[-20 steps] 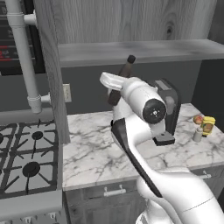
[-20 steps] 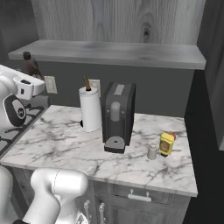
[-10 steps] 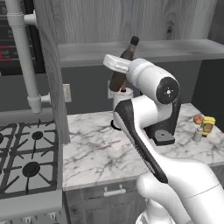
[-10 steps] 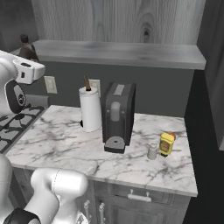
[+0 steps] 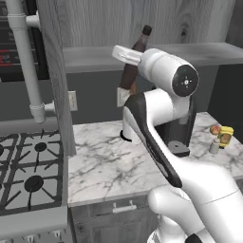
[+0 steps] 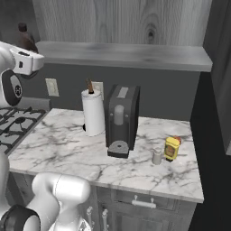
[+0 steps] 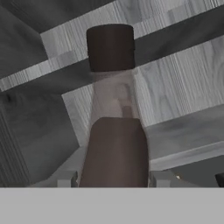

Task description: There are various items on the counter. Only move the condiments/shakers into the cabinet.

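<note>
Simulated kitchen: white marble counter (image 5: 109,161) w/ grey veins, gas stove (image 5: 28,171) at its left end, grey wood-grain cabinet w/ long pale shelf board (image 6: 131,55) on the wall above. On the counter, per right base view: paper-towel roll (image 6: 94,113), black coffee machine (image 6: 121,119), small pale shaker (image 6: 156,157) and yellow squeeze bottle (image 6: 172,148), the last two just beside each other nr the counter's right end. Arm raised to shelf height. Gripper (image 7: 113,179) clamped on the tall dark brown bottle (image 5: 134,61): in hand view the bottle body (image 7: 114,153) sits between the two fingertips (image 7: 66,178), one on each side, touching; neck and black cap (image 7: 110,47) extend away from the hand along its axis. Left base view: bottle tilted, cap uppermost and leaning right, off the counter, its cap above shelf-board level, in front of the cabinet. Whether it touches the shelf: cannot tell.
</note>
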You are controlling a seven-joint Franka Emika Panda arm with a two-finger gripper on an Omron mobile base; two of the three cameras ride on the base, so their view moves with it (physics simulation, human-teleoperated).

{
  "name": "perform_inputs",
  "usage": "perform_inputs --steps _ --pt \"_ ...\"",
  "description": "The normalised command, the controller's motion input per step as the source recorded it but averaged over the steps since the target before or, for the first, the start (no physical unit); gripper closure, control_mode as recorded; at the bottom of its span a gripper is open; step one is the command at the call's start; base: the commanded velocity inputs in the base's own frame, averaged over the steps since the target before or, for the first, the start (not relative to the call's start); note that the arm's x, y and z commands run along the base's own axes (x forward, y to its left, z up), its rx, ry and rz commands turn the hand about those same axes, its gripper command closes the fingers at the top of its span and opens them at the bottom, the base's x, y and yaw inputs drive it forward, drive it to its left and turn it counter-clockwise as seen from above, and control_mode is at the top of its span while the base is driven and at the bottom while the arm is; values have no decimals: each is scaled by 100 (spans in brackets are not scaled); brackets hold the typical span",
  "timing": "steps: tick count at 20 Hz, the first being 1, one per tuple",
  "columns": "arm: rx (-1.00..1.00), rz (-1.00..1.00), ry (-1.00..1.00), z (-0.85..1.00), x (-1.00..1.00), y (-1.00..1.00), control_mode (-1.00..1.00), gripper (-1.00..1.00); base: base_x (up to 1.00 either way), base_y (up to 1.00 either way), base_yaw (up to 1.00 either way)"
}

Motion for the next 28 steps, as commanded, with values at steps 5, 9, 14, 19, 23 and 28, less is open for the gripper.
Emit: perform_inputs --steps 5,9,14,19,23,28 --pt "0 0 0 43 1 -4 -100 100 0 0 0" --pt "-1 0 0 33 2 0 -100 100 0 0 0" --pt "-1 3 4 6 29 0 -100 100 0 0 0" --pt "0 4 0 6 21 0 -100 100 0 0 0" --pt "-5 4 0 6 21 0 -100 100 0 0 0" --pt "-17 1 0 0 13 5 -100 100 0 0 0"
